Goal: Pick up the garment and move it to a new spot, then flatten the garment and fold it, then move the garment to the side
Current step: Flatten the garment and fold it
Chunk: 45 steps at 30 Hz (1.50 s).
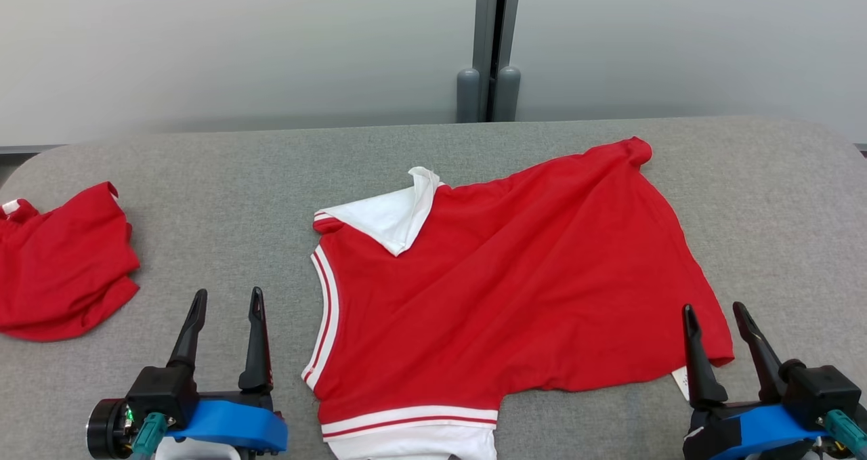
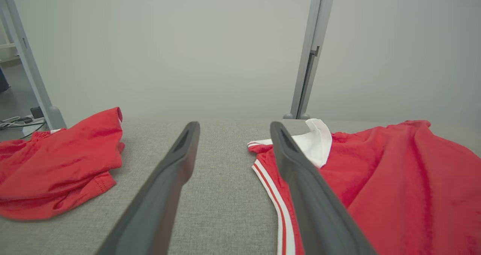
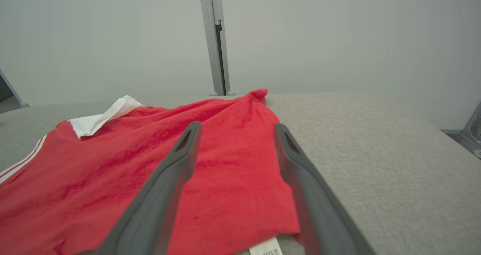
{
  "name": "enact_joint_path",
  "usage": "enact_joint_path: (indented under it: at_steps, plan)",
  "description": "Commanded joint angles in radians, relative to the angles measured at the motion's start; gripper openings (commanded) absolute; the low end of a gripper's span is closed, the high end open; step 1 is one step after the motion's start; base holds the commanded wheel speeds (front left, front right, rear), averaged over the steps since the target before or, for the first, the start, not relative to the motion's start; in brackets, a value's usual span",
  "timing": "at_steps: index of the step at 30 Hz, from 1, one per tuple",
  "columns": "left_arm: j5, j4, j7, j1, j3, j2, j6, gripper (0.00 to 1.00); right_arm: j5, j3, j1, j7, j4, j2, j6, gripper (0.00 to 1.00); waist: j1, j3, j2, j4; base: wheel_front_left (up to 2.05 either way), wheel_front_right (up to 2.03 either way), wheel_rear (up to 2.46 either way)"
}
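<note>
Head view — garment point(image 1: 515, 277) flat, long axis left-right, collar point(image 1: 396, 219) leftward, left fingers point(image 1: 255, 338), right fingers point(image 1: 695, 351) spread, empty

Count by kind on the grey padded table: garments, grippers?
Garments: 2 (spread red shirt with white collar; crumpled red garment)
Grippers: 2 (left gripper, right gripper, both open)
Total: 4

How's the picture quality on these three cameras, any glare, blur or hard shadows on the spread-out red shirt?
Head view: soft even light, no glare, red shirt sharp with faint crease shading. Left wrist view: left claw looms close and blurry, shirt edge fairly clear. Right wrist view: right claw likewise soft, near cloth slightly blurred.
</note>
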Motion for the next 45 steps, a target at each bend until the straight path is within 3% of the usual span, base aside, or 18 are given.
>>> enact_joint_path:
  at_steps: [1,11,20,35,36,38,39,45]
  plan:
    - [0.002,0.002,-0.003,0.000,0.005,0.000,-0.001,1.00,-0.006,-0.003,0.012,-0.001,-0.007,0.001,0.000,1.00,0.0001,0.000,0.0001,-0.001,0.00,0.00,0.00]
    - [0.041,0.075,-0.003,-0.034,-0.022,0.009,-0.008,1.00,-0.017,-0.005,0.004,0.030,-0.052,0.017,0.000,1.00,0.0001,0.010,0.0001,-0.012,0.00,0.00,0.00]
    - [0.068,0.284,0.005,-0.085,-0.092,0.023,-0.015,1.00,-0.016,0.010,0.005,0.036,-0.042,0.019,0.000,1.00,0.0001,0.021,0.0001,-0.029,0.00,0.00,0.00]
    - [0.049,0.520,0.145,-0.120,-0.193,0.019,-0.024,1.00,-0.020,0.001,0.003,0.033,-0.016,0.020,0.000,1.00,0.0001,0.017,0.0001,-0.052,0.00,0.00,0.00]
    - [0.045,0.521,0.145,-0.120,-0.199,0.017,-0.025,0.93,-0.020,0.001,0.004,0.032,-0.015,0.020,0.000,1.00,0.0001,0.016,0.0001,-0.053,0.00,0.00,0.00]
    - [0.037,0.525,0.145,-0.120,-0.218,0.013,-0.026,0.37,-0.017,0.003,0.006,0.031,-0.015,0.020,0.000,1.00,0.0001,0.014,0.0001,-0.053,0.00,0.00,0.00]
    - [0.035,0.522,0.135,-0.123,-0.226,0.011,-0.026,0.00,-0.015,0.003,0.008,0.030,-0.015,0.020,0.000,1.00,0.0001,0.013,0.0001,-0.053,0.00,0.00,0.00]
    - [0.008,0.491,0.078,-0.165,-0.232,0.024,-0.023,0.00,-0.010,0.006,0.010,0.024,-0.020,0.020,0.000,1.00,0.0001,0.013,0.0001,-0.048,0.00,0.00,0.00]
